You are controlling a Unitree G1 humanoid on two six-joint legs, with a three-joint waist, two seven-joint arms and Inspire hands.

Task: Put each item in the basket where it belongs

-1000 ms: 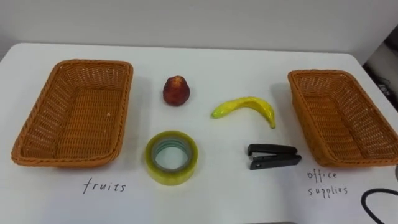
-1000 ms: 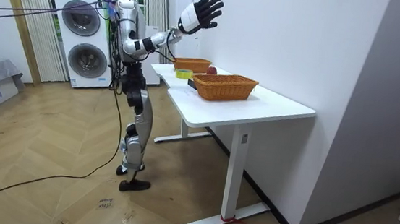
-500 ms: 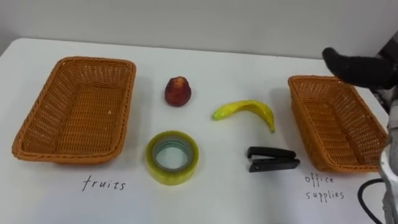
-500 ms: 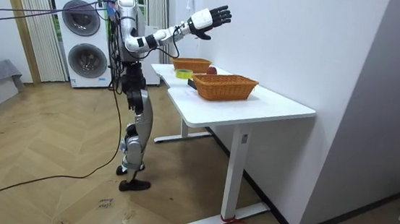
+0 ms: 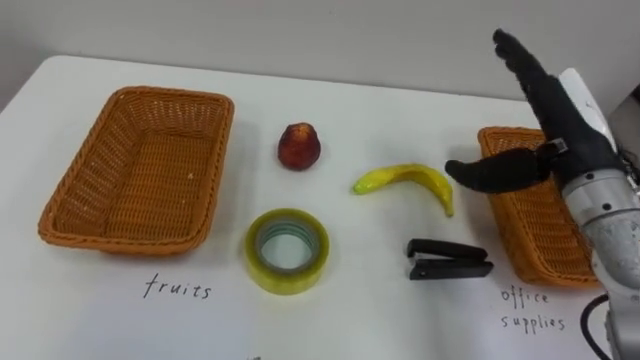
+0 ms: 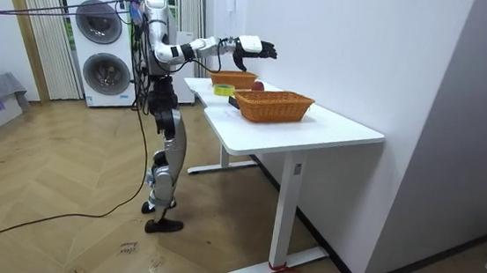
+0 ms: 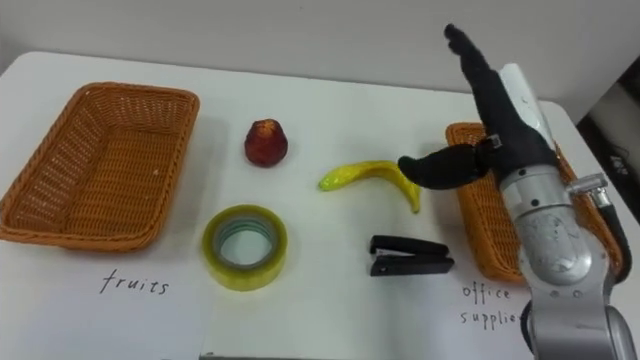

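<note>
On the counter (image 5: 360, 320), one basket (image 5: 140, 180) sits at the left and another basket (image 5: 522, 240) at the right. Between them, the red fruit (image 5: 298, 146) lies at the back with the banana (image 5: 405, 181) to its right. The tape roll (image 5: 262, 272) and, further right, the stapler (image 5: 447, 259) lie nearer the front.

The white counter (image 5: 380, 310) is bright, with soft light falling on it from above. Thin, pale shadows sit close under the left basket (image 5: 130, 180), the right basket (image 5: 530, 230) and the tape roll (image 5: 285, 283). The tape roll shines a little. In the room view the room is bright, and the white wall (image 6: 366, 50) is evenly lit.
</note>
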